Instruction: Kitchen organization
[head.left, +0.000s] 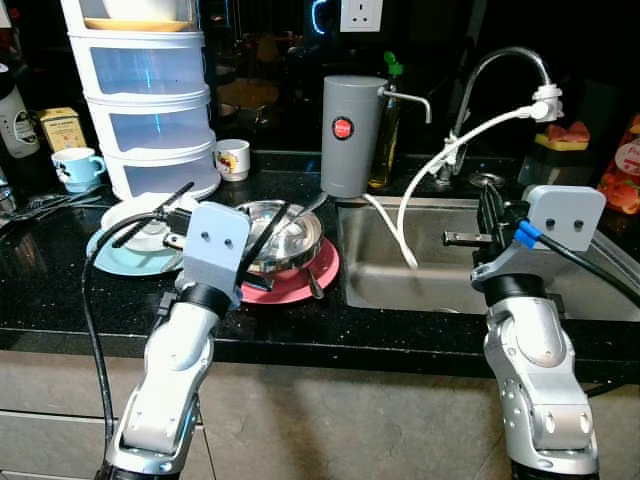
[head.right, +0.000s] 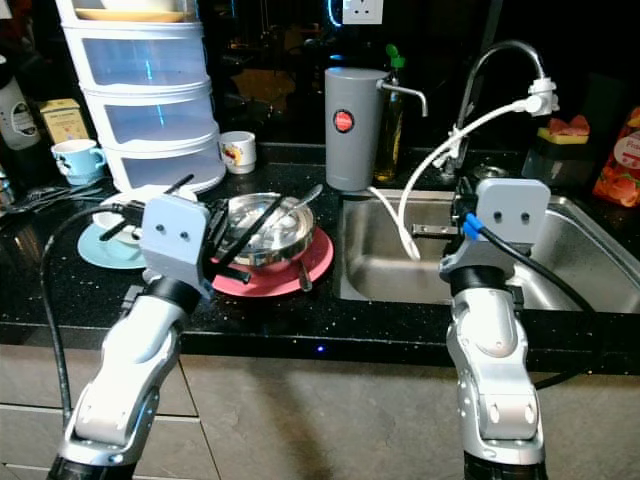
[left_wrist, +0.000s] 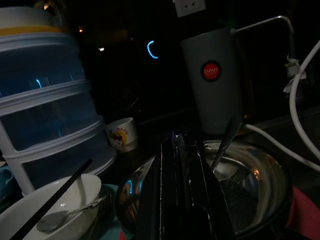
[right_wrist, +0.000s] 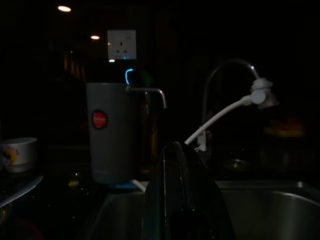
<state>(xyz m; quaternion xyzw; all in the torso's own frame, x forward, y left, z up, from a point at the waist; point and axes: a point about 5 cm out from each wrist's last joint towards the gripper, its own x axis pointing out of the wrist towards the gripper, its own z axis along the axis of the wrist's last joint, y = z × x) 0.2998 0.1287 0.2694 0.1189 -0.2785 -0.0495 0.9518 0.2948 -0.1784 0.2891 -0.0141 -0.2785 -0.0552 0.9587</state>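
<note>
On the black counter (head.left: 60, 290), toward its left end: one white three-drawer storage tower (head.left: 148, 105) with a yellow plate on top, standing near the back edge. Beside it at the back, a small white printed mug (head.left: 233, 158); further left, a pale blue cup (head.left: 77, 167) and a yellow box (head.left: 61, 128).

Front of the tower: a white bowl (left_wrist: 50, 212) holding a spoon and a black chopstick (left_wrist: 47, 200), set on a light blue plate (head.left: 120, 262).

Counter centre, just left of the sink: a steel bowl (head.left: 290, 235) with a spoon (head.left: 305, 212) leaning inside it, resting on a pink plate (head.left: 310, 280).

Left gripper (head.left: 262, 240): raised over the near rim of the steel bowl, its long black fingers (left_wrist: 187, 190) pressed together and holding nothing, pointing toward the grey canister.

Back edge, at the sink's left corner: a grey cylindrical water canister (head.left: 350, 135) with a red round label and a side spout; a bottle with a green cap (head.left: 385, 130) just behind it.

Steel sink (head.left: 600, 295), right half of the counter: curved tap (head.left: 500, 70) at the back, white hose (head.left: 440, 170) looping from its head down into the basin.

Right gripper (head.left: 488, 215): held over the sink's near part, fingers (right_wrist: 182, 200) closed together, empty.

Far right back corner: a red packet (head.left: 622, 165) and a dark container (head.left: 560, 150) topped with yellow and red items.
</note>
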